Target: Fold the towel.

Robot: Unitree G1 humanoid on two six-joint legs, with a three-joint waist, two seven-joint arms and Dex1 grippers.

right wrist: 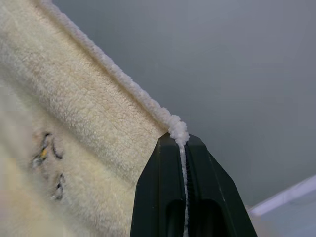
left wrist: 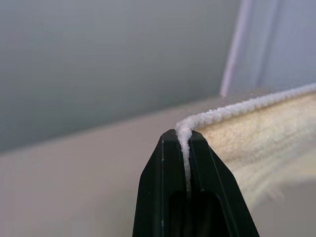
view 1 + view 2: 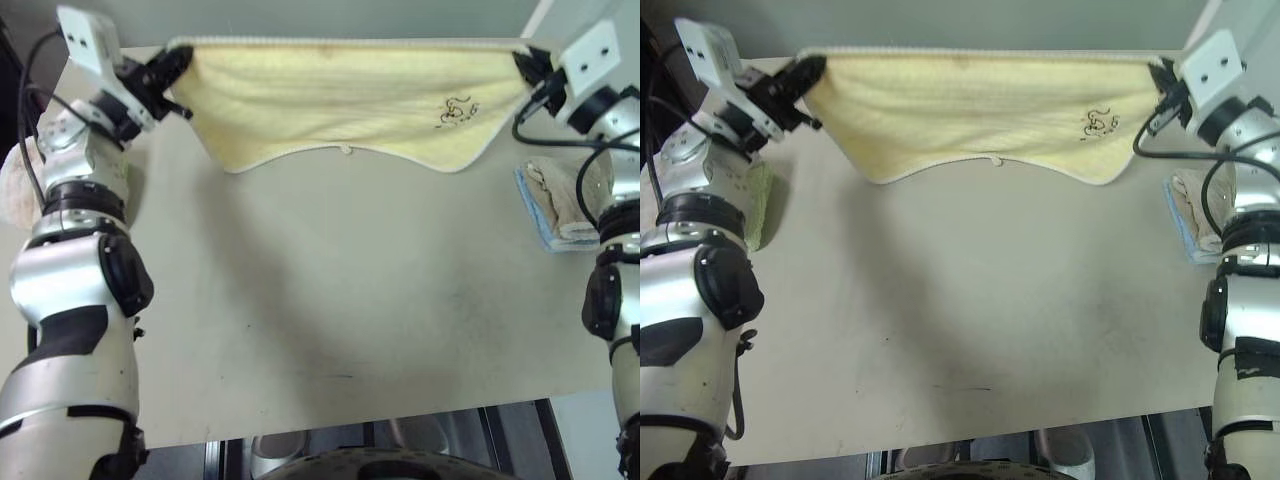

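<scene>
The pale yellow towel (image 3: 340,100) hangs stretched between my two grippers over the far part of the table, its whitish stitched edge taut along the top and its lower edge sagging. Small dark embroidered marks (image 3: 456,110) sit near its right end. My left gripper (image 3: 182,62) is shut on the towel's upper left corner. My right gripper (image 3: 522,60) is shut on the upper right corner. In the left wrist view the black fingers (image 2: 168,173) pinch the white edge (image 2: 207,117). The right wrist view shows the same pinch on the edge (image 1: 177,129) by its fingers (image 1: 163,177).
A beige folded towel (image 3: 560,195) on a blue cloth lies at the table's right edge. A pink-white folded towel (image 3: 15,190) sits at the left edge behind my left arm. The beige table (image 3: 340,290) spreads below the hanging towel.
</scene>
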